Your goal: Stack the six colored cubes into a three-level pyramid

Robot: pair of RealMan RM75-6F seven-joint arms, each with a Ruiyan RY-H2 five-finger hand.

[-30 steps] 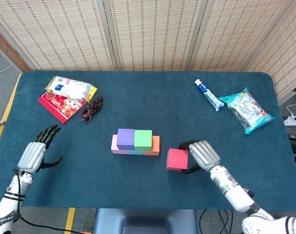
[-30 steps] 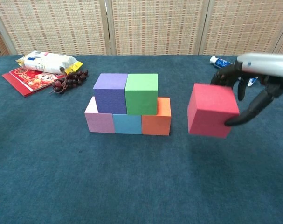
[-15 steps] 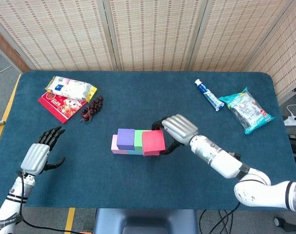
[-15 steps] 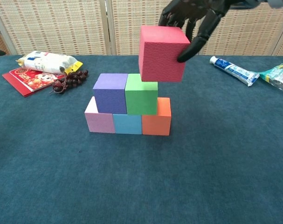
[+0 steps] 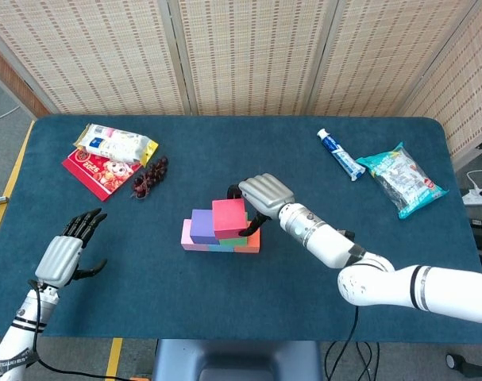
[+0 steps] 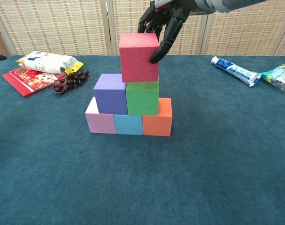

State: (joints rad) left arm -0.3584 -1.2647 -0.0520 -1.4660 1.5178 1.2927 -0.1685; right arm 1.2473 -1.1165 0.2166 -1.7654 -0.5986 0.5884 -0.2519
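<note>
Chest view: right hand [image 6: 163, 18] fingers [image 6: 161, 47] hold red cube [image 6: 138, 57] on green cube [image 6: 142, 98].

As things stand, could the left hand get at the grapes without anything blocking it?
Probably yes. The left hand is open and holds nothing near the table's front left, and the grapes lie farther back with only bare cloth between. The red packet sits beside them, not in the path.

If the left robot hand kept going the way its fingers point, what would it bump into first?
Probably the grapes. The left robot hand is open, with fingers aimed up the table and slightly right. Bare cloth lies between, then the grapes beside the red packet; height is hard to judge.
</note>
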